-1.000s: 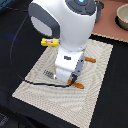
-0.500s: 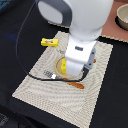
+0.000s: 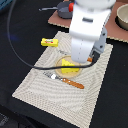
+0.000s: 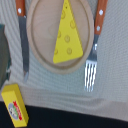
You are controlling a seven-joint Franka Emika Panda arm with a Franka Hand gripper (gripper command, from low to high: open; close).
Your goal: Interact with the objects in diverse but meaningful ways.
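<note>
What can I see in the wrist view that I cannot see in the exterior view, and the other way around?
Only the wrist view shows the whole cheese wedge. Only the exterior view shows the arm, the whole placemat, and the bowl at the exterior view's right. Both show the cheese, plate, knife, fork and yellow block. The gripper shows only in the exterior view.

Cheese wedge on wooden plate
</note>
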